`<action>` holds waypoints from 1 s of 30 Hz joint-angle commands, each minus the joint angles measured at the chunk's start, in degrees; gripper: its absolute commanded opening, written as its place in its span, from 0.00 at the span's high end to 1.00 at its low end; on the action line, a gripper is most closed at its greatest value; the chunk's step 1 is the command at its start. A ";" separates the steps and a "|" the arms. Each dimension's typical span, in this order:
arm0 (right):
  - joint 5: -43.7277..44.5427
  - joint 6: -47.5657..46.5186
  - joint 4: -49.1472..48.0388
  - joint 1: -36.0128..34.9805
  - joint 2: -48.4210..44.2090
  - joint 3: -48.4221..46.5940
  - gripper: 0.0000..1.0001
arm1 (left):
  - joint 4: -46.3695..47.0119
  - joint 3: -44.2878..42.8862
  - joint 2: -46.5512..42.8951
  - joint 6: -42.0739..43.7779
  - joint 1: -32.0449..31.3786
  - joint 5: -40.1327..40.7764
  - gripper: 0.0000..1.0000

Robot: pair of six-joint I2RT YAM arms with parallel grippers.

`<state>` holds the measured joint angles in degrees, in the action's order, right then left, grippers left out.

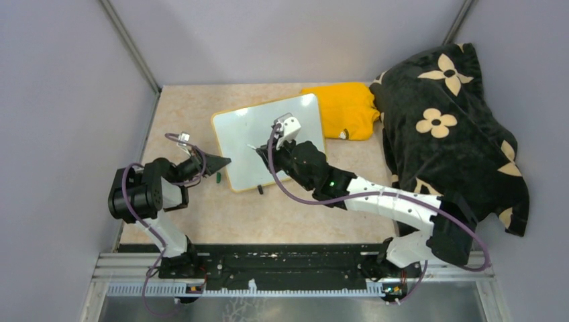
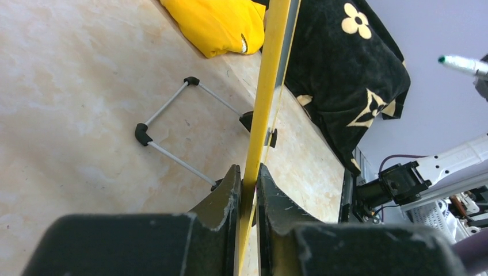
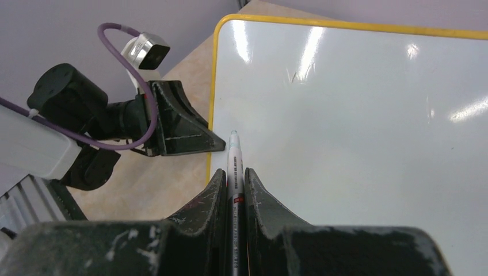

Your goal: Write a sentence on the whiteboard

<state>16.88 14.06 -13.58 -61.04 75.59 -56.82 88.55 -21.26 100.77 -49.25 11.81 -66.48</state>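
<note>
The whiteboard [image 1: 248, 134] lies slanted on the tan table, glossy white with a yellow rim [image 2: 267, 86]. Its surface [image 3: 345, 115] is blank apart from a faint scuff; the sentence is not in view. My left gripper [image 1: 225, 162] is shut on the rim of the board's left edge, seen edge-on in the left wrist view [image 2: 248, 168]. My right gripper [image 1: 263, 151] hovers over the board's left part, shut on a white marker [image 3: 234, 167] that points at the board near that edge. The marker's green tip [image 2: 442, 59] also shows in the left wrist view.
A folded yellow cloth [image 1: 345, 111] lies behind the board's right corner. A black flowered blanket [image 1: 449, 127] covers the right side. A small green cap [image 1: 218, 178] lies by the board's near left corner. A wire stand [image 2: 184, 115] sits under the board.
</note>
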 commanded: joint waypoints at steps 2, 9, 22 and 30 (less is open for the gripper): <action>5.34 -1.95 -0.11 -0.67 5.22 -7.97 1.00 | 9.35 0.95 -1.28 2.40 -0.45 1.60 1.00; 8.62 -4.15 3.71 -0.66 10.44 -13.22 1.00 | 8.49 0.87 -1.10 4.38 -1.77 0.64 1.00; 5.97 -2.99 2.33 -0.66 4.75 -8.18 1.00 | 7.34 -0.45 -3.83 3.44 -2.54 0.39 0.52; 5.31 -3.41 2.37 -0.66 6.68 -10.45 1.00 | 7.46 -0.62 -3.33 3.21 -2.51 0.43 0.58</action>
<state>22.85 10.68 -8.95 -61.12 82.67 -64.51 88.60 -20.97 97.76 -45.91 9.56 -66.00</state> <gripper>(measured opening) 0.118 0.443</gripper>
